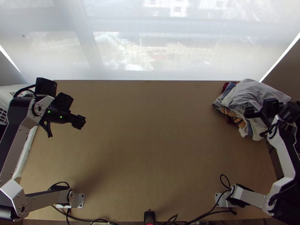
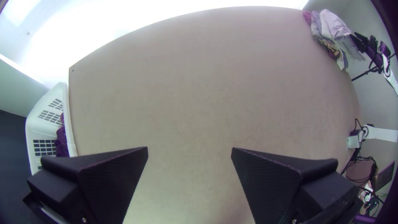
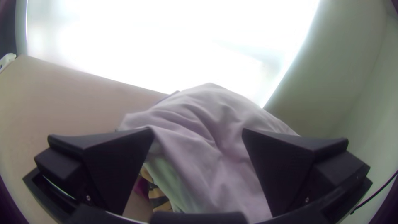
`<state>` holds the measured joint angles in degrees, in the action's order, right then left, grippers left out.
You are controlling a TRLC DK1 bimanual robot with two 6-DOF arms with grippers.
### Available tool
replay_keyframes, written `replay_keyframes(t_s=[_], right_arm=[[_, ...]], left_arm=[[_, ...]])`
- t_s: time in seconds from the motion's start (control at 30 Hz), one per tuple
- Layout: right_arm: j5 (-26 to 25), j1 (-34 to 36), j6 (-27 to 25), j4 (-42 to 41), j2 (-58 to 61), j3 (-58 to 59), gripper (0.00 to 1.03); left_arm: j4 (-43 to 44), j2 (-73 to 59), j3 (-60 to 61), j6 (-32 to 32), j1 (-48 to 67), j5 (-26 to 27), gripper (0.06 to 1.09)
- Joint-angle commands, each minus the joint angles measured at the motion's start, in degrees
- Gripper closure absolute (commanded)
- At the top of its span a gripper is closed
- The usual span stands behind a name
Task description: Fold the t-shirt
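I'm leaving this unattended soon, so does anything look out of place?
One thing: the bunched clothes pile at the table's far right corner seems to stick out past the edge, so some may slip off. Nothing looks spilled or damaged.

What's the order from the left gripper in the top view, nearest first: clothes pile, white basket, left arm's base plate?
1. White basket, at the table's left.
2. Left arm's base plate, near edge.
3. Clothes pile, far right corner.
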<state>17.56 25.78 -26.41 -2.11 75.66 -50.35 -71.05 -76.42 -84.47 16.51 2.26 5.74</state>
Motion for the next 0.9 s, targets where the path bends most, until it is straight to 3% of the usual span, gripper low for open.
replay_keyframes(t_s=[0.0, 0.3, 0.57, 0.87], right_arm=[[0.4, -3.3, 2.9, -0.3, -3.3, -1.7, 0.04], [-0.5, -5.1, 10.6, -8.3, 12.0, -10.0, 0.04], [-3.5, -2.9, 10.0, -12.3, 26.2, -9.9, 0.04], [-3.8, 0.0, 7.4, -16.5, 30.6, -2.5, 0.05]], left_arm=[[0.0, 0.6, 0.4, 0.2, -0.2, 0.0, 0.1], [0.0, 1.8, 2.9, 0.5, -0.3, -0.1, 0.1], [-0.5, 2.3, 3.5, 1.2, -1.5, -0.3, 0.1], [-0.4, 0.8, 2.8, 1.9, -1.4, -0.5, 0.1]])
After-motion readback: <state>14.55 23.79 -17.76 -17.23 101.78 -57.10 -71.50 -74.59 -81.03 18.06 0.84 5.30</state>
